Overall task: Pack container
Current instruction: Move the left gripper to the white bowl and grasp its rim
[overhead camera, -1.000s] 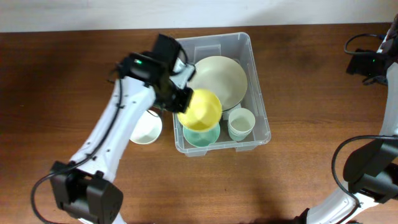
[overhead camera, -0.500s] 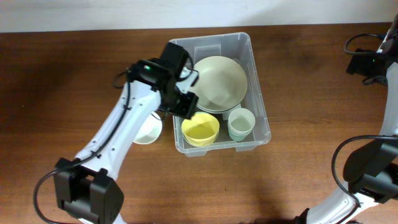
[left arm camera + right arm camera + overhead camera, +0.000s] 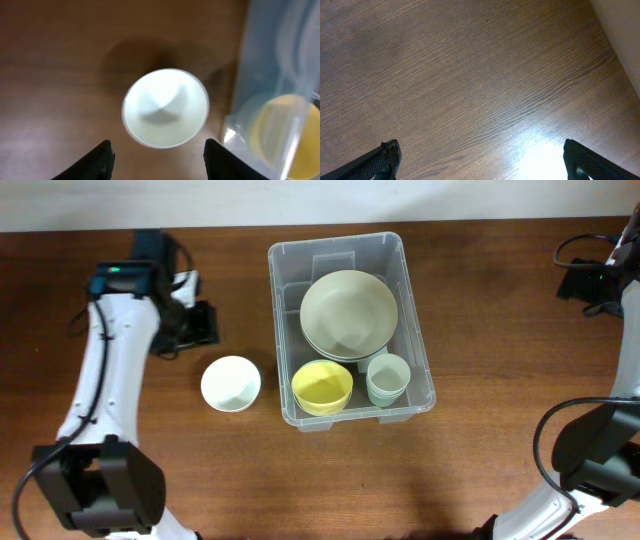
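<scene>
The clear plastic container (image 3: 418,320) stands mid-table. Inside it are a wide pale green bowl (image 3: 349,313), a yellow bowl (image 3: 322,387) and a pale cup (image 3: 388,379). On the wood just left of it sits a white bowl (image 3: 231,383). My left gripper (image 3: 200,323) hovers up and left of that bowl, open and empty. In the left wrist view the white bowl (image 3: 165,108) lies ahead of the left gripper (image 3: 159,162), with the container's wall (image 3: 250,75) and the yellow bowl (image 3: 285,135) at the right. My right gripper (image 3: 485,162) is open over bare wood.
The right gripper (image 3: 578,280) stays at the table's far right back corner, with cables by it. A pale wall edge (image 3: 620,30) borders the wood in the right wrist view.
My left gripper let go of the yellow bowl inside the container, opened, and swung out leftward to above the table near the white bowl. The right arm has not moved.
</scene>
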You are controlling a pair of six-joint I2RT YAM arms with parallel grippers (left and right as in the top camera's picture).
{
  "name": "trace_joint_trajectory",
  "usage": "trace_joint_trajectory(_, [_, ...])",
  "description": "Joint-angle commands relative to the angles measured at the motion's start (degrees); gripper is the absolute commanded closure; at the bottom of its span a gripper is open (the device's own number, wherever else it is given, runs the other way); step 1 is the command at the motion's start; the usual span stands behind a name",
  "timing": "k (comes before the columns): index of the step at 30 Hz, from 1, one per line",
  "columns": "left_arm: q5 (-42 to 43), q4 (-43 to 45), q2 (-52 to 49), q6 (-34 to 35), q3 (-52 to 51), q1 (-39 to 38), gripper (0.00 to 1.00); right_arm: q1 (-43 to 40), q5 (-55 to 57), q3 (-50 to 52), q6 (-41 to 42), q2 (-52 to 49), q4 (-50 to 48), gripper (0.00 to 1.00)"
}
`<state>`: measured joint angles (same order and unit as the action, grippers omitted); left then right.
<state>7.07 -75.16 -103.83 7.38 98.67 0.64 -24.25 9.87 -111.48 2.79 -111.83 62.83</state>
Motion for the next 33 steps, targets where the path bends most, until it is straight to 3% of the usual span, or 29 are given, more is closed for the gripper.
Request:
trace_joint_trajectory(1, [0.6,-0.9,0.7,1.2,-1.8,0.4,0.41,-0.2,0.7,-0.3,0.5,-0.2,0.0,0.01])
trace_joint_trajectory(9, [0.8,6.8,0.7,7.1,-16.3,3.2,0.41,-0.2,0.7,-0.3,0.5,-0.2,0.0,0.01])
trace_joint_trajectory(15, [3.7,15.5,0.7,7.4,-27.9,4.4,0.41,-0.2,0.7,-0.3,0.5,-0.2,0.0,0.01])
trace_joint_trajectory(23, [6.2,27.9,0.7,8.4,-35.8,3.5,0.41,-0.2,0.7,-0.3,0.5,-0.2,0.0,0.01])
trace_joint_trajectory(25, [5.9,29.0,0.7,8.9,-36.4,3.5,0.50,-0.2,0.7,-0.3,0.5,-0.2,0.0,0.01])
trace_joint_trajectory(27, [5.2,29.3,0.7,9.0,-36.5,3.5,0.84,-0.2,0.7,-0.3,0.5,-0.2,0.0,0.01])
trace_joint_trajectory(29, [5.2,29.4,0.7,9.1,-36.4,3.5,0.99,-0.2,0.7,-0.3,0.5,-0.2,0.0,0.01])
trace_joint_trajectory(33, [5.2,29.2,0.9,9.1,-35.5,3.5,0.99,-0.2,0.7,-0.3,0.5,-0.2,0.0,0.01])
